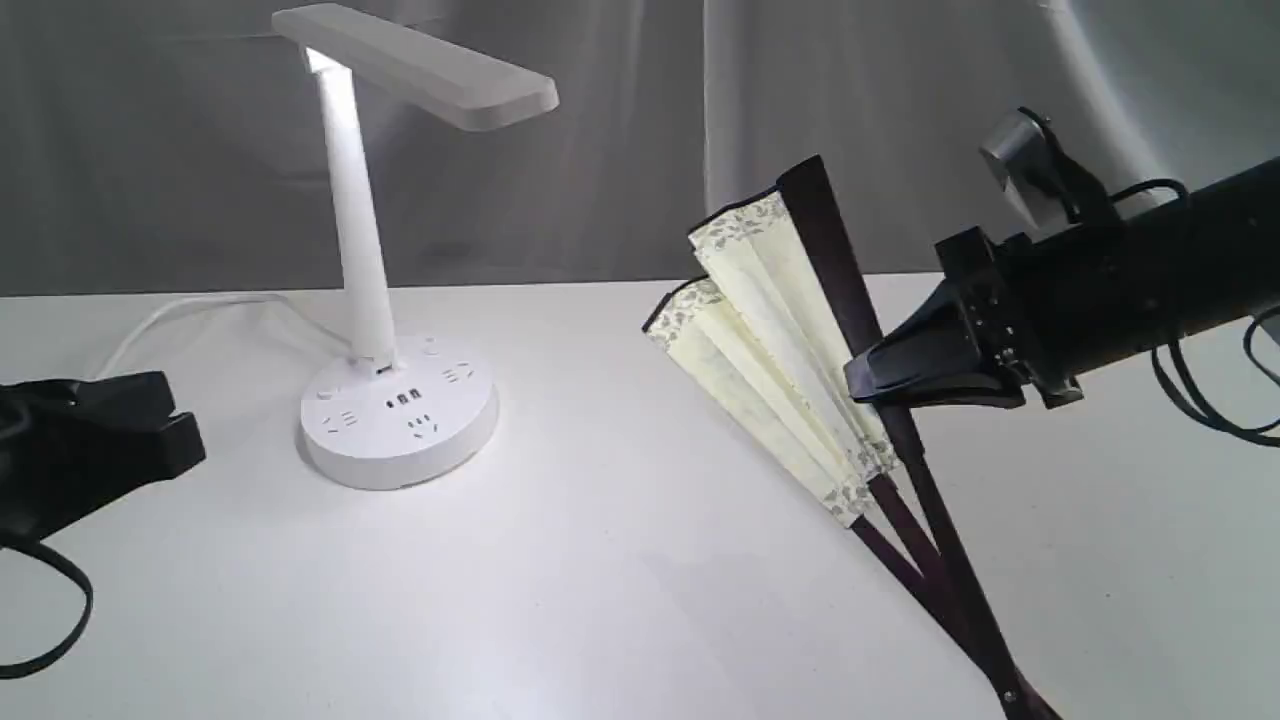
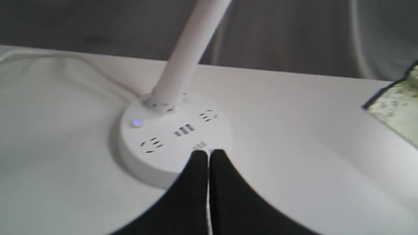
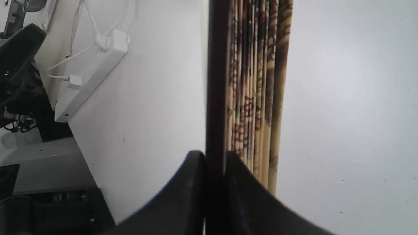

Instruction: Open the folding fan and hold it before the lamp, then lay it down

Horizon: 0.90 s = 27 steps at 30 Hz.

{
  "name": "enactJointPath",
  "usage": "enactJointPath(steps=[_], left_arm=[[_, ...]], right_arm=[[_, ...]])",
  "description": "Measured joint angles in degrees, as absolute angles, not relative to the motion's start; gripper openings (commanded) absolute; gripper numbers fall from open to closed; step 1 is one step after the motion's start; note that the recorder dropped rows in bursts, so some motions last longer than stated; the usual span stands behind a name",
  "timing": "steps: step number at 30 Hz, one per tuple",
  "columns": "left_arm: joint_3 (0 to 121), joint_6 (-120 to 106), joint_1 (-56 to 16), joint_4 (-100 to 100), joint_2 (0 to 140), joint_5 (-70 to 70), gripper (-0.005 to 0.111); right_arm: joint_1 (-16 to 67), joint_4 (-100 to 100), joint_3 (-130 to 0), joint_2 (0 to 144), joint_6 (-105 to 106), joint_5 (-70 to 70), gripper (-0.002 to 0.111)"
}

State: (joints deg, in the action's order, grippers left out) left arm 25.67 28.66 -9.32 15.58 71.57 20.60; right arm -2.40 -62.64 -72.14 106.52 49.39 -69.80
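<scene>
The folding fan [image 1: 770, 340] stands tilted on the right, only partly spread, its cream pleats and grey floral border fanning left from a dark maroon guard. My right gripper [image 1: 870, 385] is shut on that guard about midway up; the right wrist view shows the guard [image 3: 215, 81] pinched between the gripper [image 3: 214, 160] fingers, with the bunched pleats [image 3: 254, 81] beside it. The fan's pivot end sits low near the table's front right. The white lamp [image 1: 355, 230] is lit at centre left, well left of the fan. My left gripper [image 1: 185, 430] is shut and empty, left of the lamp's base [image 2: 163, 137].
The white table [image 1: 600, 560] carries the lamp's cord [image 1: 190, 315] running back left. A grey curtain hangs behind. A white power strip [image 3: 91, 78] with plugs lies by the table edge in the right wrist view. A fan corner [image 2: 398, 104] shows in the left wrist view.
</scene>
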Motion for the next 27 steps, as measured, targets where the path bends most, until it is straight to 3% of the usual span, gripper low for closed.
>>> enactJointPath(steps=[6, 15, 27], left_arm=[[25.7, 42.8, -9.3, 29.2, 72.2, 26.0, 0.0], [25.7, 41.0, -9.3, 45.2, 77.1, 21.6, 0.0], [25.7, 41.3, -9.3, 46.9, 77.4, 11.9, 0.0]], right_arm=[[-2.4, -62.6, -72.1, 106.5, 49.5, -69.8, 0.0], [-2.4, -62.6, -72.1, 106.5, 49.5, -69.8, 0.0], [-2.4, -62.6, -72.1, 106.5, 50.0, -69.8, 0.0]])
